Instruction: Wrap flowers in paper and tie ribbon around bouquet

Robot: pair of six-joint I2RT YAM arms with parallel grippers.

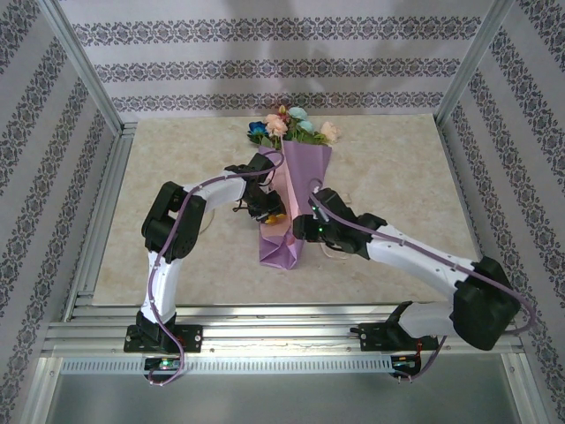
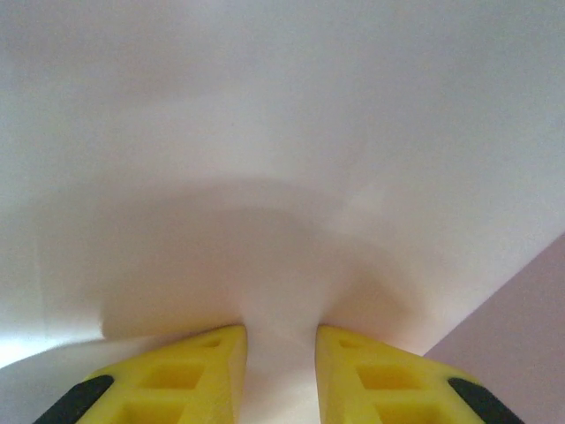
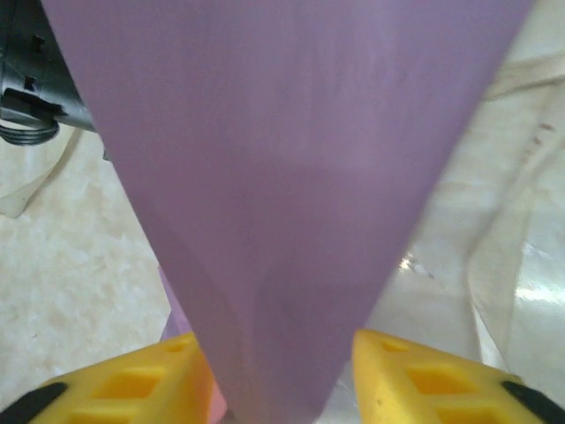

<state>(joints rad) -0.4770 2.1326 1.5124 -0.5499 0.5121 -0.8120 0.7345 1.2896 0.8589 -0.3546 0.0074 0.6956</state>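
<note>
Over the table (image 1: 397,177), from the fixed camera above, I see the bouquet (image 1: 296,190), a narrow lilac paper cone with pink, peach, blue and pale teal artificial blooms at its wide end. It lies flat near the middle, its long axis running straight away from the arm bases, blooms at the far end and folded foot toward me. The left arm's fingers (image 1: 265,208) rest on the cone's peach inner face about halfway along, and the right arm's fingers (image 1: 311,221) sit against its right edge, a little nearer to me, so the two arms flank it. On the left wrist camera, the yellow fingers (image 2: 203,371) stand a narrow gap apart with the pale, washed-out paper (image 2: 282,177) lying beneath the tips. I read that as a press down on the paper. On the right wrist camera, the yellow fingers (image 3: 424,380) stand wide apart, astride a raised flap of the paper and not squeezing it. The lilac face broadens away from them, so the flap lies dead ahead along their reach. The thin, floppy cream ribbon (image 3: 503,256) trails on the table just right of the cone, with another loop off to the left. I judge the right arm nearer to it, free to drop sideways while the left steadies the wrap.
</note>
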